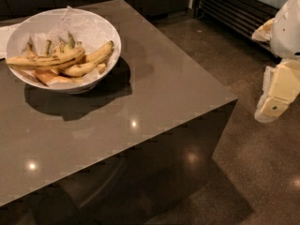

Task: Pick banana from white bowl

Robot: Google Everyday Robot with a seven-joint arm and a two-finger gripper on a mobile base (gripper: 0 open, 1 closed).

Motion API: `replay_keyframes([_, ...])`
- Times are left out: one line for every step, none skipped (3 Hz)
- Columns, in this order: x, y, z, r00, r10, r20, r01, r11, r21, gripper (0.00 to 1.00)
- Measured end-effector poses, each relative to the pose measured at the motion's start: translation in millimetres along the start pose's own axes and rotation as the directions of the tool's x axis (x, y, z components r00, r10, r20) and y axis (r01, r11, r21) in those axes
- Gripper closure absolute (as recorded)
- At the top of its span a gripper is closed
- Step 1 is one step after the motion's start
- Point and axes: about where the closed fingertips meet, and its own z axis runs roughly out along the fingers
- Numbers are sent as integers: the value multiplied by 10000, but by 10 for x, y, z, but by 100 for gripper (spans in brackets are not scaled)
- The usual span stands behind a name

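Note:
A large white bowl (105, 29) lined with crumpled white paper stands on the far left of a dark grey table (154, 93). Several yellow bananas (56, 60) lie in it, stems pointing up and right. My arm's cream-coloured gripper (276, 100) hangs at the right edge of the view, off the table and above the floor, well to the right of the bowl. It holds nothing that I can see.
The table's right edge and front corner (234, 97) lie between the gripper and the bowl. A dark speckled floor (243, 182) spreads to the right. A dark cabinet with slats (234, 8) stands at the back right.

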Motion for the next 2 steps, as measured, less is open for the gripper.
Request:
replay_keyframes([0, 0, 0, 10000, -1, 0, 1, 10000, 1, 0])
replay_keyframes([-115, -52, -112, 9996, -295, 33, 294, 9991, 308, 0])
